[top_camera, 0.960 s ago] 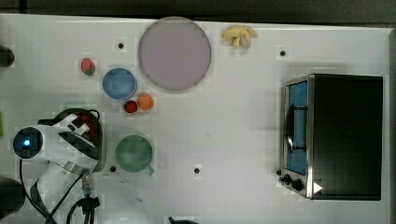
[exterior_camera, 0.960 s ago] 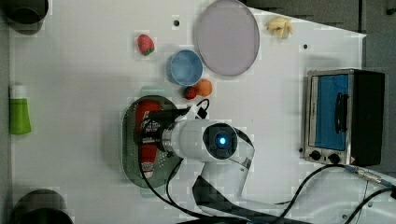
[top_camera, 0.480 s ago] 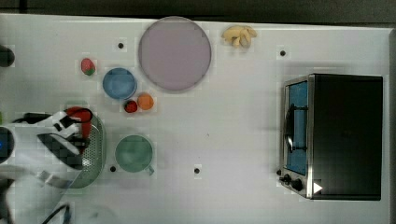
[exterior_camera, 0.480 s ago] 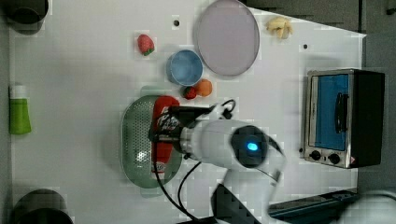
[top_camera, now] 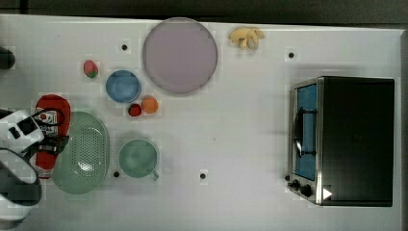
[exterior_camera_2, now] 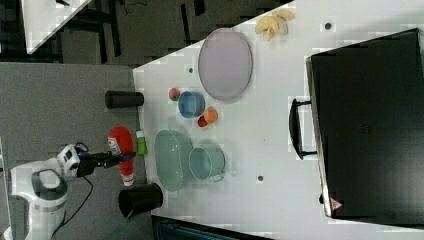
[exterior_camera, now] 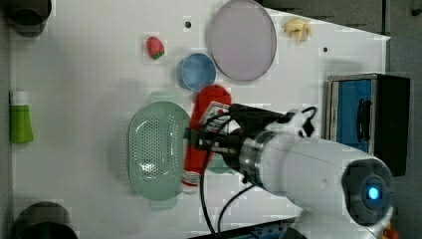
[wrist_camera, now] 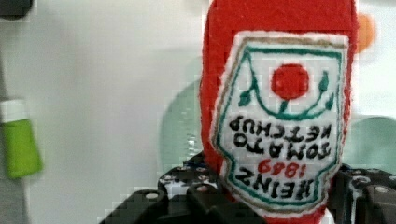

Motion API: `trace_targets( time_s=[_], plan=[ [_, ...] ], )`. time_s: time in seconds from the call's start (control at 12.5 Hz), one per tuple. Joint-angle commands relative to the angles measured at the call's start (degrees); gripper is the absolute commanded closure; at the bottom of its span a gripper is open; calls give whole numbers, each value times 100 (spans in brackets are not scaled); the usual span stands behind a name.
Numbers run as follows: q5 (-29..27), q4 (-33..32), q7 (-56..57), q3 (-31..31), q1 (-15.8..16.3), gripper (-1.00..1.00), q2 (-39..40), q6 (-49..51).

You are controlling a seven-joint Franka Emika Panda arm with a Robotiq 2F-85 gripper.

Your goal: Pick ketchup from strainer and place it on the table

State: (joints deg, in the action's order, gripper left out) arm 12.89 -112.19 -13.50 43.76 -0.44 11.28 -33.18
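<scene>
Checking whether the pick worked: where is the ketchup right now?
The ketchup is out of the strainer, held in the gripper, at the strainer's right edge in the left view.

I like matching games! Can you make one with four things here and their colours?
Things:
1. ketchup
2. strainer
3. bowl
4. big plate

Colours:
a. blue
b. pale purple
c. red
d. pale green

Pairs: 1-c, 2-d, 3-a, 4-b
</scene>
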Motion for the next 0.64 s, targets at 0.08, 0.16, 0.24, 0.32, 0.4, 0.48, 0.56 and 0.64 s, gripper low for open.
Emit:
trace_targets(
  time_s=[0.08,0.16,0.24,0.32,0.4,0.48,0.56,0.64],
  plan=[
    [-16,101,810,-315,-550,-21,130,230],
    [-16,142,985,-452,-709,-21,126,230],
    [-16,170,1154,-601,-858,-21,126,221],
    [-13,192,1273,-753,-1005,-21,124,172],
    [-13,211,1328,-923,-1147,-21,124,110],
    [-10,223,1352,-1086,-1275,-21,124,24],
    [-8,224,1384,-1253,-1392,-21,124,-9],
    [-8,222,1487,-1402,-1492,-21,125,-19]
  ],
)
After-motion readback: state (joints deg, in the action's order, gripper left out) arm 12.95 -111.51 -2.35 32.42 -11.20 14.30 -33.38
